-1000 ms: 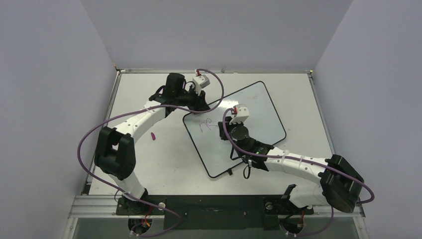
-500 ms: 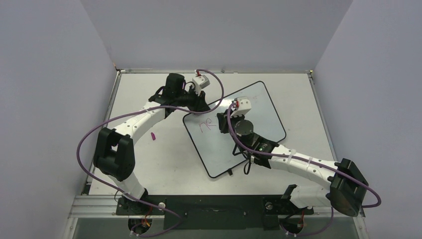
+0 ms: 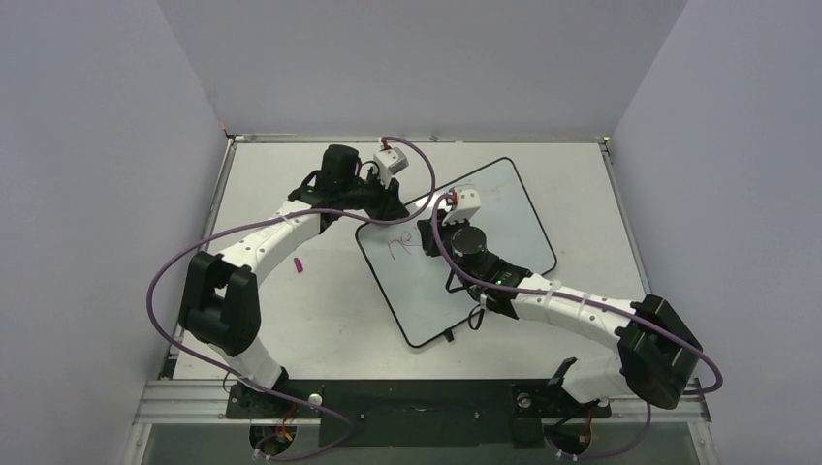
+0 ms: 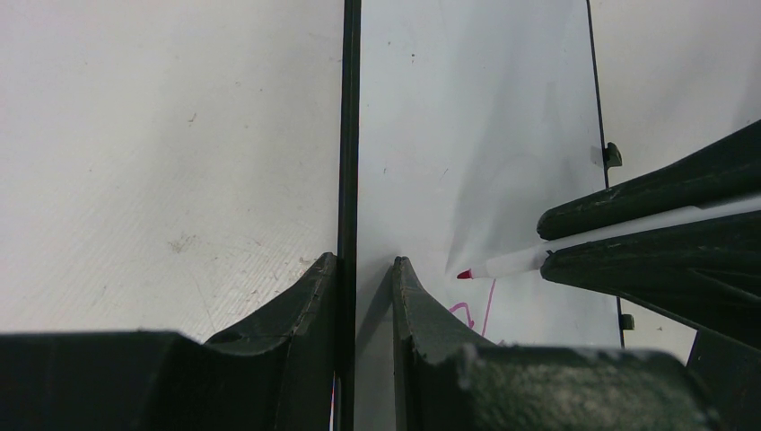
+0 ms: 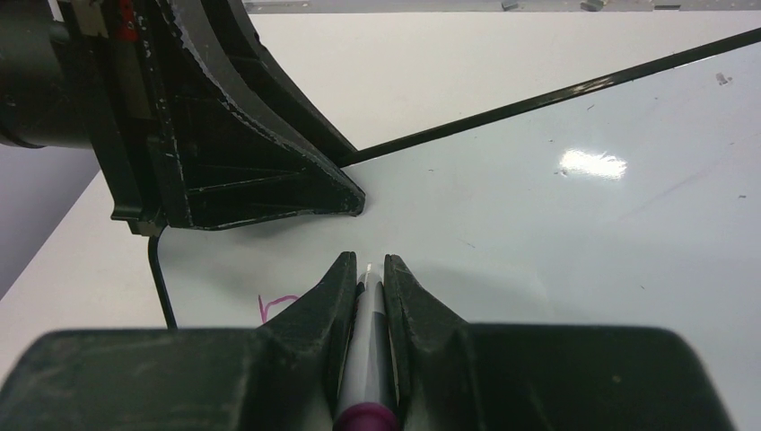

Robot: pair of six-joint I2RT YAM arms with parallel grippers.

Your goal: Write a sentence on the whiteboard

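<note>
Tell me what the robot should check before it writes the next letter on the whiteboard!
1. Is the marker held? The right end effector is shut on it: ok.
2. Is the tip uncovered? The red tip shows in the left wrist view: ok.
3. Is the tip touching the whiteboard? Cannot tell.
4. Is the board steady? The left end effector has a finger on each side of the black edge. Firm hold: cannot tell.
5. Is there room to write? There is bare white beyond the pink strokes: ok.
6. Is the sentence finished? Only a few strokes: not ok.
</note>
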